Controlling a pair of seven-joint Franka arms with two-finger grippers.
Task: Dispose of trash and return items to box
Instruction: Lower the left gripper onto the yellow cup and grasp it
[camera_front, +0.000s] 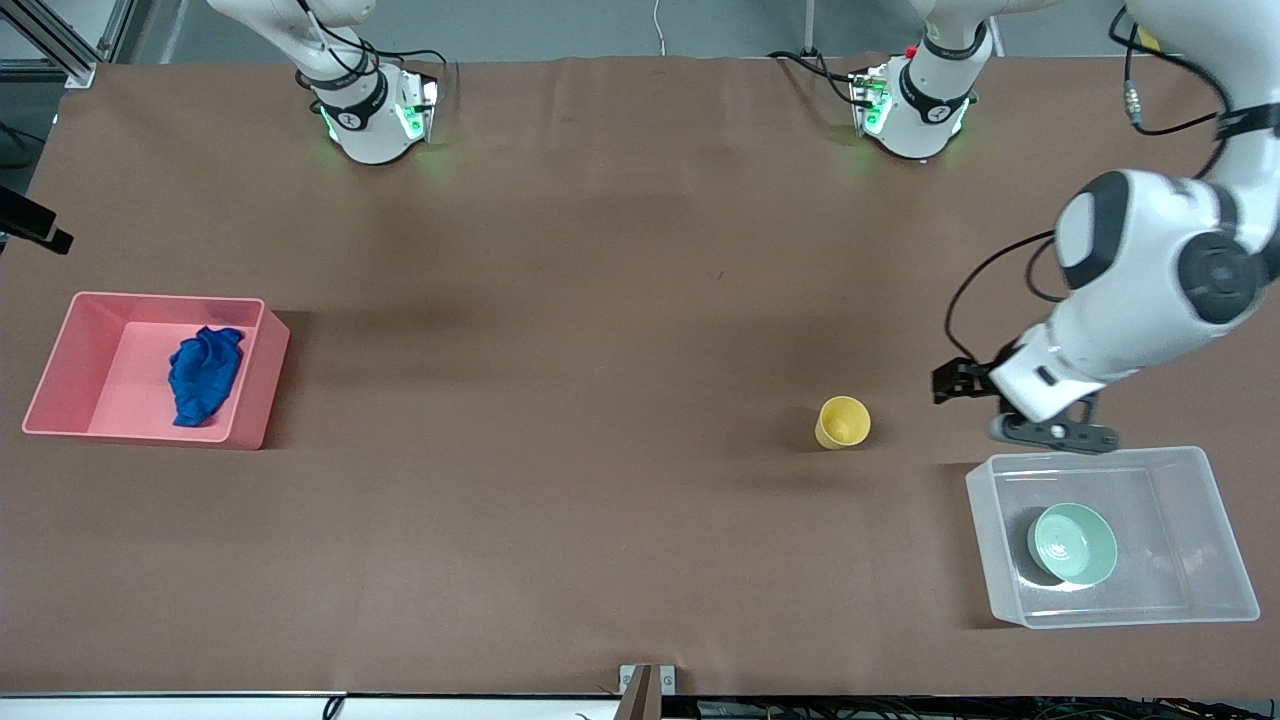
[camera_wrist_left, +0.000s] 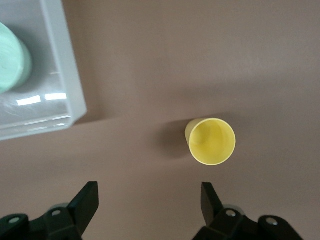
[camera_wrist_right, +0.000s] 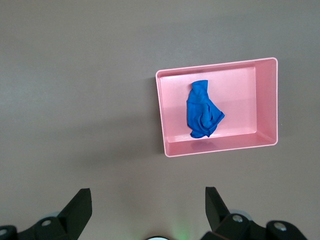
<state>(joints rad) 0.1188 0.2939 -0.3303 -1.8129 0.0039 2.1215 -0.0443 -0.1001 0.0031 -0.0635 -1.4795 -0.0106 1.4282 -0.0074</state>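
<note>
The left pincer (camera_wrist_left: 149, 202) hangs over the brown tabletop (camera_front: 600, 400) between the yellow cup (camera_front: 842, 421) and the clear box (camera_front: 1200, 500), fingers apart, holding nothing; the cup stands upright just beside it, smooth and round, not yet put away. The mint-green bowl (camera_front: 1073, 542) already sits in the frosted plastic box. The right pincer (camera_wrist_right: 147, 205) waits high up, fingers apart. The crumpled blue cloth (camera_front: 203, 374) lies in the pink bin (camera_front: 60, 370); I think only the cup is left.
</note>
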